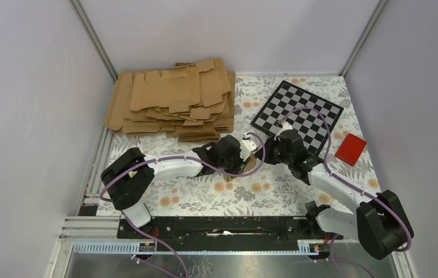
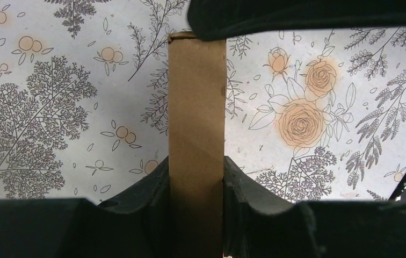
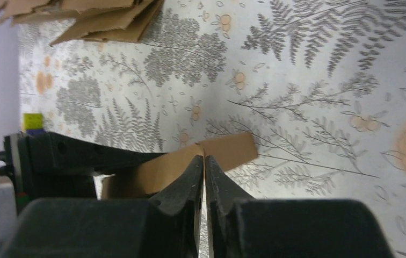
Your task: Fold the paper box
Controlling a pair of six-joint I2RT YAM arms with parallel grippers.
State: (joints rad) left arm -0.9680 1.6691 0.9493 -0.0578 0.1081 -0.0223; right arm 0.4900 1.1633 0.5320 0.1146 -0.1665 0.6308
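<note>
There is one paper box [image 2: 196, 134], a narrow brown strip of folded card. It is held off the floral table cover [image 1: 274, 191] near the middle of the table, between the two grippers. In the left wrist view its long axis runs straight from 6 o'clock to 12 o'clock, and its far end points away from the camera. In the right wrist view the card slants from about 8 o'clock up to 2 o'clock, with one square-cut flap sticking out past the fingertips. From overhead too much of it is covered to read its axis.

The left gripper [image 1: 241, 157] comes at the box from 9 o'clock. Its fingers [image 2: 244, 188] stand at a narrow setting and are pressed flat against the two long sides of the box, clamping it. The right gripper [image 3: 203, 161] meets the box from about 2 o'clock. Its fingers [image 3: 185, 183] are drawn almost together, leaving only a thin slit. The tips sit right at the edge of the card, but I cannot tell whether any card is pinched in the slit.

One untidy pile of flat cardboard blanks [image 1: 173, 98], too many to count, lies at 11 o'clock from the box. One checkerboard [image 1: 296, 116] lies at 1 o'clock, and one red block [image 1: 351, 149] sits at 3 o'clock, well apart from the box.
</note>
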